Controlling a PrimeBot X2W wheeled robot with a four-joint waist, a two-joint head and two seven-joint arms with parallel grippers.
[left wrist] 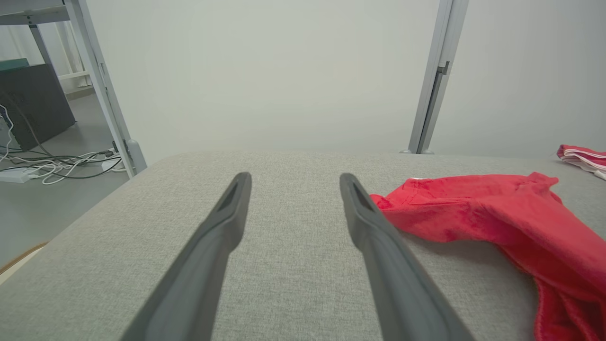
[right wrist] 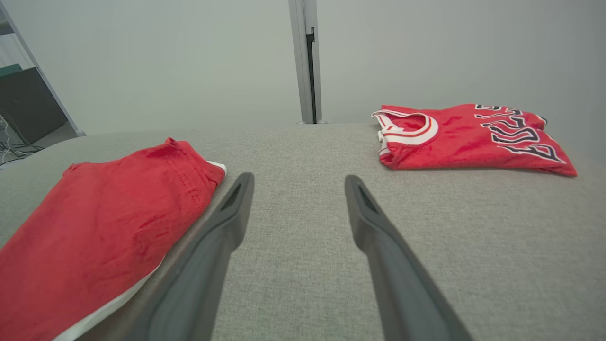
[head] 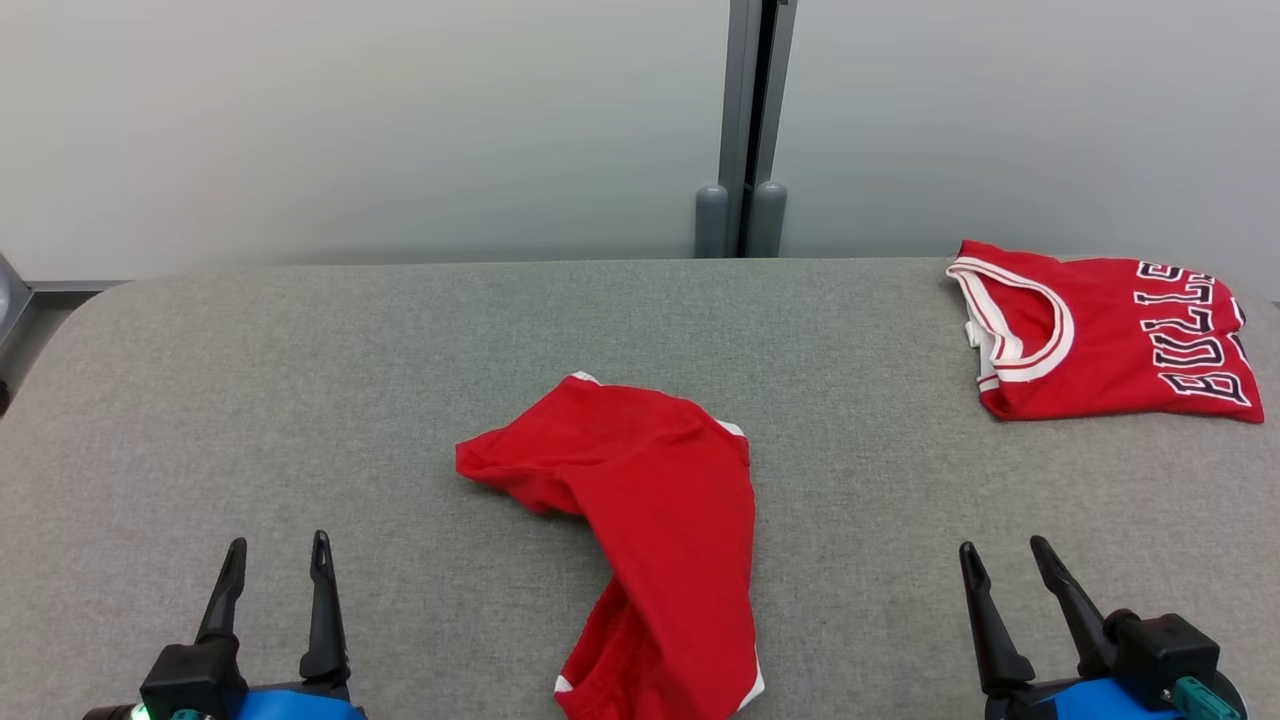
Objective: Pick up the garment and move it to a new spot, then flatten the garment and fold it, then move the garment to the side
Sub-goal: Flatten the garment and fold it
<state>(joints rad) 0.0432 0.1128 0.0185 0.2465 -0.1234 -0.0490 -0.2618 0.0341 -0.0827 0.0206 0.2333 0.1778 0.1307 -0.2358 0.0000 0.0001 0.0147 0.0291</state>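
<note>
Garment (head: 650, 520): red with white trim, lying crumpled and unfolded midway along the table's near edge.
Table (head: 300, 350): grey fabric top with rounded corners, carrying both red pieces.
Left gripper (head: 278, 542): sitting by the near edge toward the left corner, fingers standing wide apart, gripping nothing; garment lying to its right.
Right gripper (head: 1001, 545): sitting by the near edge toward the right corner, fingers spread, empty; garment lying to its left.
Folded jersey (head: 1100, 335): red, white-banded neckline, dark lettering, resting at the far right corner, well apart from the garment.
Post (head: 745, 120): grey upright, standing behind the far edge.
</note>
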